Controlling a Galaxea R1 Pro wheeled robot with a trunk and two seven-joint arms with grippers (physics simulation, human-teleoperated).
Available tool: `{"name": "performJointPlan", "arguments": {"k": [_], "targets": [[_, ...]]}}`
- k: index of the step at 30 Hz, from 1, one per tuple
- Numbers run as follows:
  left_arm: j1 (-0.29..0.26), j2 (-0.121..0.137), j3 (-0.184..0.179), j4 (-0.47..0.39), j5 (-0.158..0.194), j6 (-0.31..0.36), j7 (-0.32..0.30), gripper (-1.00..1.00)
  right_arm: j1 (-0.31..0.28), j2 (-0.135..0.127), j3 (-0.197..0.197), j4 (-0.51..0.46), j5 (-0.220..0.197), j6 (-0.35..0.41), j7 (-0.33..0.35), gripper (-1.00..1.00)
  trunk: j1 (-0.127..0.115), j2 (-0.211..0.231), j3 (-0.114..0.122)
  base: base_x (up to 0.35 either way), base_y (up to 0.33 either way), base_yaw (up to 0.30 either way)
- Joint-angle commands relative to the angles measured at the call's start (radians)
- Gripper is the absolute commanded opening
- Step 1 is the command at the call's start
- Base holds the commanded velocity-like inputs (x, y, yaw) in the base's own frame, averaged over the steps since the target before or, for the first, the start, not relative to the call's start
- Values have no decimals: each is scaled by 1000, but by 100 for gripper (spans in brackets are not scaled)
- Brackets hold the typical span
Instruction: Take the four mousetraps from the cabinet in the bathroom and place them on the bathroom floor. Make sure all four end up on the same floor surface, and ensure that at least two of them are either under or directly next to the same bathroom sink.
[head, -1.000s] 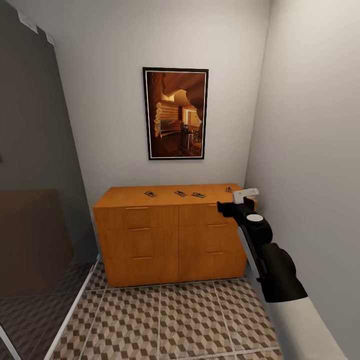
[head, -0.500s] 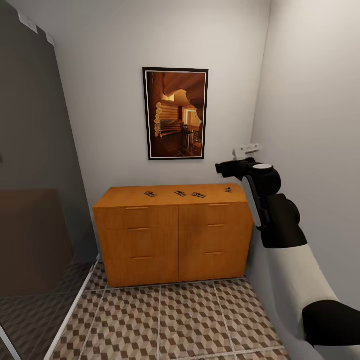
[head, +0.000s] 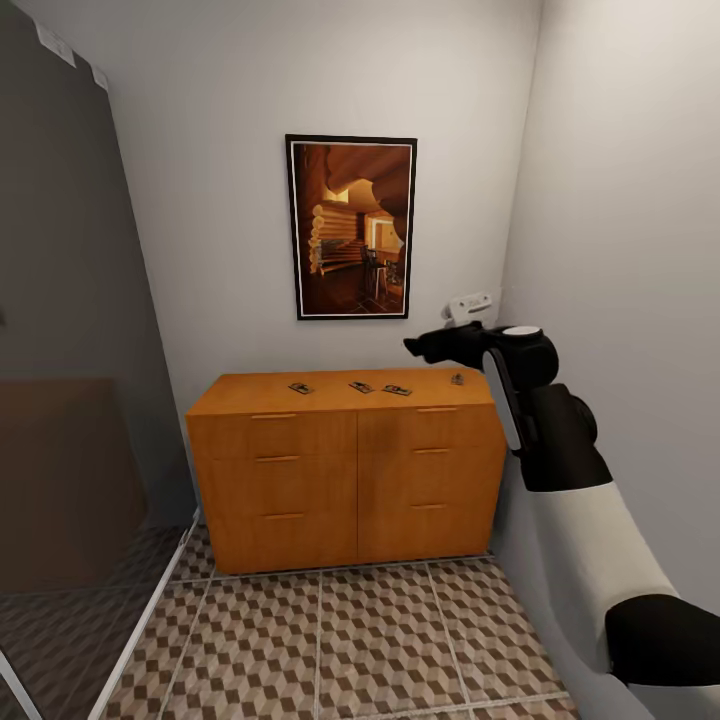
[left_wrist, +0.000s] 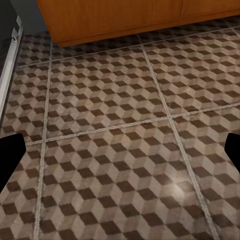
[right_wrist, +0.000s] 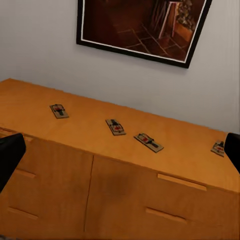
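1. On top of the orange-brown cabinet (head: 345, 470), four mousetraps lie flat in a loose row: one (head: 301, 388) toward the left, two near the middle (head: 361, 387) (head: 397, 390), and one (head: 457, 379) close to the right end.
2. From the right wrist view the same four traps (right_wrist: 59, 110) (right_wrist: 116, 126) (right_wrist: 148, 142) (right_wrist: 218, 148) sit well apart, each a tan board with dark wire and a red mark.
3. Six slim bar handles show on the cabinet front, three on each half.
4. One framed picture (head: 351, 227) hangs on the wall above the cabinet.
5. The right gripper (head: 432, 346) is raised above the cabinet's right end; its two fingers stand wide apart, with nothing between them.
6. The left gripper (left_wrist: 120, 150) points down at the cube-patterned bathroom floor (head: 330, 640); its two dark fingertips (left_wrist: 10, 150) are spread far apart and grip nothing.
7. One dark glass panel (head: 70, 330) stands at the left.
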Motion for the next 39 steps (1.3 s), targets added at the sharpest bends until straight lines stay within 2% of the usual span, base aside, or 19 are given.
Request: {"name": "performJointPlan", "arguments": {"k": [1,3,8,21,39], "targets": [[0,0,-6,1,3,-3,0,100,-1,-2,0,3,10,4,36,100,0,-1,-1,0,0,0],[0,0,-6,1,3,-3,0,100,0,-5,0,16,11,3,68,100,0,-1,-1,0,0,0],[0,-5,-7,1,3,-3,0,100,0,-9,1,37,12,1,98,100,0,-1,-1,0,0,0],[0,-9,-7,3,3,-3,1,100,4,-10,2,60,12,-3,107,100,0,-1,-1,10,0,0],[0,-14,-7,4,3,-3,2,100,8,-9,3,113,12,-9,108,100,0,-1,-1,191,0,0]]}}
